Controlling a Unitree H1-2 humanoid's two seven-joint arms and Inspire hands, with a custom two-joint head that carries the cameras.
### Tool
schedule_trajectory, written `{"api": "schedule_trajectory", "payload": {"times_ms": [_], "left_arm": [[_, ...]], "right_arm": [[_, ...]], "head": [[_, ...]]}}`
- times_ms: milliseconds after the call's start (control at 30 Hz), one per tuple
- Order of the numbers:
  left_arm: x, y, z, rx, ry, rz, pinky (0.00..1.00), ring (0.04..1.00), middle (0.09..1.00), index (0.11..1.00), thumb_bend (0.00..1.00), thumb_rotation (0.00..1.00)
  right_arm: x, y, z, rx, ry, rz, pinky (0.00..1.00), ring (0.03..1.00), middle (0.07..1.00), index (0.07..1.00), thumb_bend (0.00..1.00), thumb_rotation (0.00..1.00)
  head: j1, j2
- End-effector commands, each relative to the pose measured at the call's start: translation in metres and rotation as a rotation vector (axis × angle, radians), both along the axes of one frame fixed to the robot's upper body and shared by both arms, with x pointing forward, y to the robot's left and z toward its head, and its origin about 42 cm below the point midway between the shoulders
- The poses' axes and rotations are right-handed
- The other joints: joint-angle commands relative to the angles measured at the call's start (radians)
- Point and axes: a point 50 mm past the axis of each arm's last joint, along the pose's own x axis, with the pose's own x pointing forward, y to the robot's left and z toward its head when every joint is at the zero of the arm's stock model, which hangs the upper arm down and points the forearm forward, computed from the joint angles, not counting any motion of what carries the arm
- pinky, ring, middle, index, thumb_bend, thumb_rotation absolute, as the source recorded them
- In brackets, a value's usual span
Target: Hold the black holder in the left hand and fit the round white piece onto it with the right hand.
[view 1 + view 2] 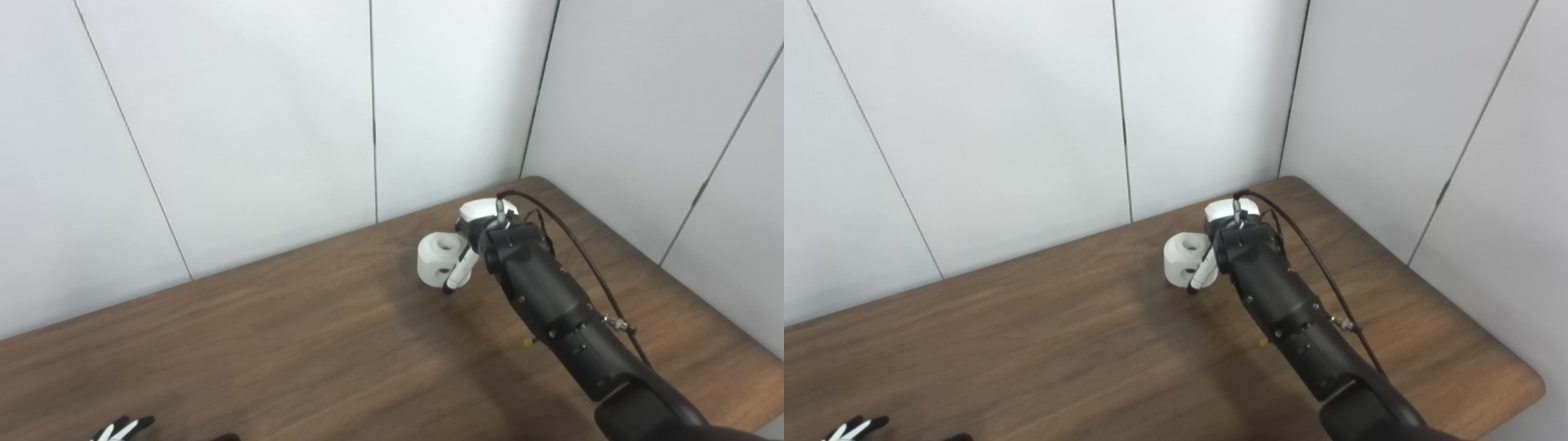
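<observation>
The round white piece [440, 260], a short cylinder with a hole in its top and one in its side, sits on the wooden table [294, 343] toward the far right. My right hand [484, 236] is pressed against its right side, with one white finger [460, 269] curled across its front; the other fingers are hidden behind the black wrist. At the bottom left edge only the fingertips of my left hand [125, 429] show. A small dark shape [226, 437] beside them is cut off by the edge, and I cannot tell whether it is the black holder.
White wall panels close off the table at the back and on the right, close behind the white piece. The table's rounded far corner [539, 180] and its right edge [723, 318] run near my right forearm, and a black cable [582, 251] arcs over the wrist.
</observation>
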Motion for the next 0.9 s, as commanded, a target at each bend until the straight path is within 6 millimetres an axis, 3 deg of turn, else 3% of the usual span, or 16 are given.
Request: {"api": "schedule_trajectory", "payload": {"times_ms": [0, 467, 567, 867], "left_arm": [[0.001, 0.002, -0.003, 0.019, 0.022, 0.002, 1.00, 0.985, 0.893, 0.482, 0.51, 0.03], [0.000, 0.000, -0.003, 0.022, 0.022, 0.005, 1.00, 0.983, 0.893, 0.482, 0.51, 0.03], [-0.001, 0.000, -0.003, 0.022, 0.022, 0.006, 1.00, 0.983, 0.893, 0.482, 0.51, 0.03], [-0.002, 0.002, -0.001, 0.025, 0.023, 0.006, 1.00, 0.984, 0.895, 0.482, 0.51, 0.03]], "right_arm": [[0.005, 0.000, 0.039, -0.014, -0.109, 0.006, 0.90, 0.954, 0.955, 0.912, 1.00, 0.50], [0.005, 0.007, 0.046, -0.031, -0.125, 0.028, 0.91, 0.952, 0.950, 0.914, 1.00, 0.49], [0.007, 0.007, 0.043, -0.050, -0.106, 0.040, 0.90, 0.946, 0.950, 0.912, 1.00, 0.51], [0.008, 0.000, 0.026, -0.019, -0.077, 0.085, 0.87, 0.937, 0.937, 0.877, 1.00, 0.41]], "head": [[-0.001, 0.001], [0.002, -0.001], [0.004, 0.002], [0.004, 0.008]]}}
